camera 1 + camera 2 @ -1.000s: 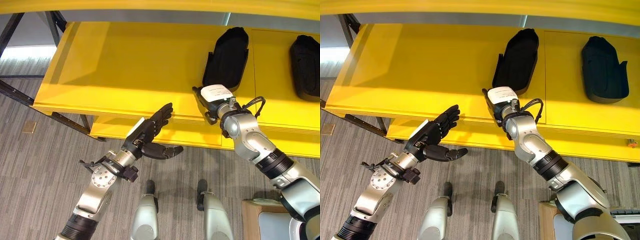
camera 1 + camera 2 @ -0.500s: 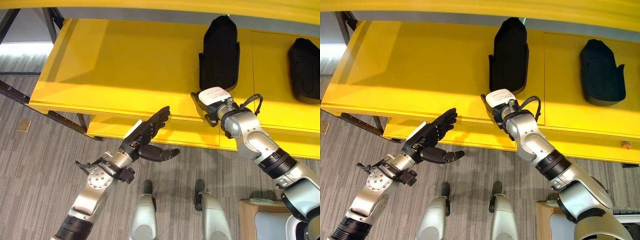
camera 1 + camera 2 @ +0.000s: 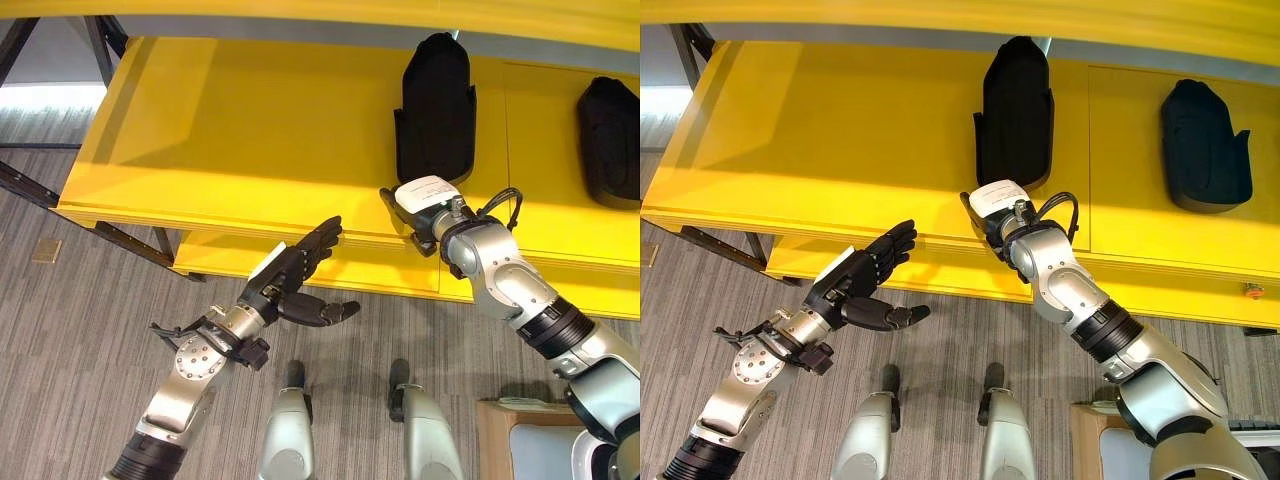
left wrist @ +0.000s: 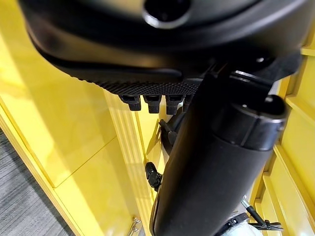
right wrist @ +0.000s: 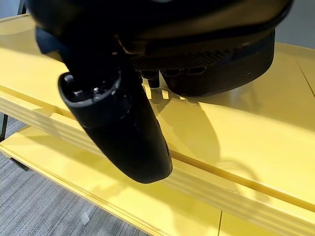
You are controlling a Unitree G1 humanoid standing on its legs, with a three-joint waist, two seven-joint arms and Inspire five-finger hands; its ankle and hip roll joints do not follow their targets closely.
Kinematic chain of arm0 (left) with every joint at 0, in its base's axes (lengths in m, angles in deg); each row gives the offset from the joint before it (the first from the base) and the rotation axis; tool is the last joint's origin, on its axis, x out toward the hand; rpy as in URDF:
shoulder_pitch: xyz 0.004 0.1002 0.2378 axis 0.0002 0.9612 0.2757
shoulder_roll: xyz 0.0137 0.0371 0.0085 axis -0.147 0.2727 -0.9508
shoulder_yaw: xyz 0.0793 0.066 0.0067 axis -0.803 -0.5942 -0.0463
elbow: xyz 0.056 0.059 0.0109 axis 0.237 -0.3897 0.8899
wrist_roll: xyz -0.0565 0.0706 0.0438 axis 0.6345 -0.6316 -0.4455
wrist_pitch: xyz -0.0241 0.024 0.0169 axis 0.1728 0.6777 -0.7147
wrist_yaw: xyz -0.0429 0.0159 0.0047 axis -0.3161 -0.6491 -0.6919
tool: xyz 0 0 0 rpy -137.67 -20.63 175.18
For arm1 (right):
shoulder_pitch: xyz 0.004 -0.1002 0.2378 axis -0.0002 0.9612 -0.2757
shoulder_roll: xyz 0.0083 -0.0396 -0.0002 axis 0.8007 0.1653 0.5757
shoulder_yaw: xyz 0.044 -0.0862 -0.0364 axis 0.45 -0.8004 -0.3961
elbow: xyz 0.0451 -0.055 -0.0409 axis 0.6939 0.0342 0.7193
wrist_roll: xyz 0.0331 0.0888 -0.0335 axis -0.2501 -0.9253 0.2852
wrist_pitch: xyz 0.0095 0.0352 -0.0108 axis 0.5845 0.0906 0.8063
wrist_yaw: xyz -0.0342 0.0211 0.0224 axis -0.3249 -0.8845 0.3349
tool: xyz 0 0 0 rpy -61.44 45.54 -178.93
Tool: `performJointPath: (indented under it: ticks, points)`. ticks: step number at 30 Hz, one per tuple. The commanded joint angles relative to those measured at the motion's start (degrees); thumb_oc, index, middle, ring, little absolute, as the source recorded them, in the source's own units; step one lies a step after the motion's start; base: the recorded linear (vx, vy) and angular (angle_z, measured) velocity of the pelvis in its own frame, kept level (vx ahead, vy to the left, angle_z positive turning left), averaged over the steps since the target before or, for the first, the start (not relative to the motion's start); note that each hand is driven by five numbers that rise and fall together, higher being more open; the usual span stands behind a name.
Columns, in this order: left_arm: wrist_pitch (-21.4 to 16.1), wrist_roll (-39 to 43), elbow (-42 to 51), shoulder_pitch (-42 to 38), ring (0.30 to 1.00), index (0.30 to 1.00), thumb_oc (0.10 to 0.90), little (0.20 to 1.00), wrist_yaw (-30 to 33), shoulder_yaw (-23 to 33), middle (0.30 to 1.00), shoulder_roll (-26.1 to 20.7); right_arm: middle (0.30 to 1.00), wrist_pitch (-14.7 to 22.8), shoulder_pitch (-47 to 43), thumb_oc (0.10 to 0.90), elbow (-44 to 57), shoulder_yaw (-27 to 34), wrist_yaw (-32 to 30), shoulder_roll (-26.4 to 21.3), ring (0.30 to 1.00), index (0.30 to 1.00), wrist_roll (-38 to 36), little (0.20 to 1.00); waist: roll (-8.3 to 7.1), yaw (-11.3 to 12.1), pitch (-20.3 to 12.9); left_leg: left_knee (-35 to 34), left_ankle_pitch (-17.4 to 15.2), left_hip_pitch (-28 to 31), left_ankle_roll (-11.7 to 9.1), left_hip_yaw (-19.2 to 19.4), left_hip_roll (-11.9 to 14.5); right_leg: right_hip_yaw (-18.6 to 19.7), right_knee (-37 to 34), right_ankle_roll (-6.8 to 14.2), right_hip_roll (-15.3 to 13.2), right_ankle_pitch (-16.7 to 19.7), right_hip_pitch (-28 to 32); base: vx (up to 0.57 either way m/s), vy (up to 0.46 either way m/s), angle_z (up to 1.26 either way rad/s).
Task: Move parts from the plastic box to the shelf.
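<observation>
Left eye view — part [image 3: 434, 108]: upper centre on the shelf [image 3: 240, 140], long axis running away from the robot.
Right hand [image 3: 420, 200]: just below it — grip unclear.
Left hand [image 3: 295, 275]: lower centre, fingers spread, empty.

Right hand [image 3: 420, 203] fingers mostly hidden beneath the hand itself; second part [image 3: 610, 140] cut by edge.

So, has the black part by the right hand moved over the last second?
Yes. The black part has swung from leaning toward the shelf's seam to lying parallel with it.
</observation>
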Motion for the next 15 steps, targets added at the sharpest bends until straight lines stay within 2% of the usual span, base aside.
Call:
performJointPath:
  ticks: [1,5,8,12,14,15]
  points:
    - [-6.2,0.1,8.2,-1.0,1.0,1.0,0.9,1.0,-1.1,3.0,1.0,-2.2,1.0,0.8,2.7,0.9,1.2,-4.1,4.6,0.9,1.0,1.0,-5.2,1.0,-0.5,1.5,0.5,1.0,1.2,-0.3,4.4,-0.6,-3.1,-0.7,3.6,-1.9,4.4,-5.7,5.0,0.0,0.0,0.0]
    - [-6.3,-0.1,8.2,-0.9,1.0,1.0,0.9,1.0,-1.1,3.2,1.0,-2.3,1.0,0.3,2.9,0.9,0.9,-4.0,3.6,1.1,1.0,1.0,-7.4,1.0,-0.52,1.6,0.4,0.9,1.2,-0.2,4.4,-0.6,-3.1,-0.8,3.4,-1.9,4.4,-5.7,5.3,0.0,0.0,0.0]
    - [-6.3,-0.2,8.5,-0.8,1.0,1.0,0.9,1.0,-0.9,3.1,1.0,-2.4,1.0,-0.9,3.6,0.9,1.1,-3.9,2.4,1.3,1.0,1.0,-13.7,1.0,-0.51,1.6,0.2,0.9,1.2,-0.1,4.4,-0.7,-3.1,-0.7,3.3,-1.9,4.5,-5.7,5.4,0.0,0.0,0.0]
    - [-6.5,-0.3,8.7,-1.4,1.0,1.0,0.9,1.0,-0.6,2.6,1.0,-2.4,1.0,-1.8,3.5,0.9,0.3,-3.6,-5.9,2.5,1.0,1.0,-18.4,1.0,-0.48,1.6,0.3,0.9,1.2,0.0,4.5,-0.7,-3.1,-0.6,3.3,-1.9,4.5,-5.7,5.5,0.0,0.0,0.0]
    - [-6.1,-0.7,8.6,-2.1,1.0,1.0,0.9,1.0,0.1,1.9,1.0,-2.2,1.0,-0.8,2.8,0.9,-1.1,-1.7,-12.2,3.9,1.0,1.0,-18.2,1.0,-0.35,1.5,0.2,1.1,1.2,-0.1,4.7,-1.0,-3.3,-0.5,3.4,-2.0,4.5,-5.6,5.4,0.0,0.0,0.0]
    - [-6.0,-0.6,8.5,-2.3,1.0,1.0,0.9,1.0,0.2,1.9,1.0,-2.2,1.0,-0.3,2.5,0.9,-1.5,-0.7,-13.0,4.1,1.0,1.0,-17.9,1.0,-0.3,1.4,0.2,1.2,1.1,-0.1,4.7,-1.1,-3.4,-0.5,3.4,-2.0,4.5,-5.5,5.4,0.0,0.0,0.0]
